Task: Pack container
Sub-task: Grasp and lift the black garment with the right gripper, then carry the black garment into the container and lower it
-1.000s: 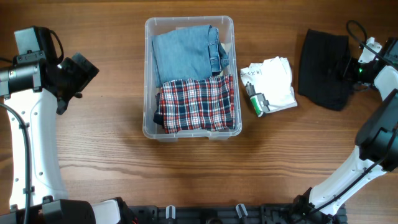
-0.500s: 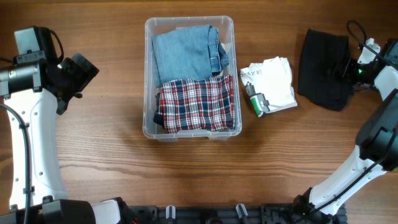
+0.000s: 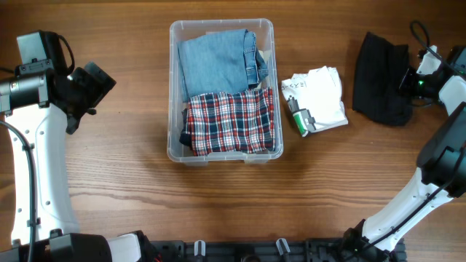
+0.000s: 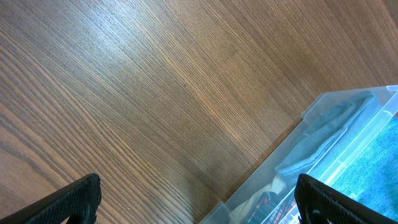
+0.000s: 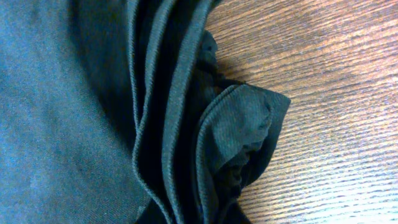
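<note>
The left arm rises along the left edge of the brown wooden surface, its wrist bent inward. The left fingers are spread wide, holding nothing, and hover above bare wood, well apart from the large rectangular clear plastic container. In the left wrist view one rounded corner of that container shows between the two finger tips at lower right. The container sits on the surface at upper centre. It holds a folded blue denim garment in its far half and a folded red plaid cloth in its near half. Just beside its right wall lies a folded white garment. The right arm curves up the right edge and bends inward at the top, its wrist pointing left toward a folded black garment. The right fingers are closed on that garment's right edge. The right wrist view shows the dark ribbed fabric bunched into folds at that spot, though the fingers themselves are hidden there.
</note>
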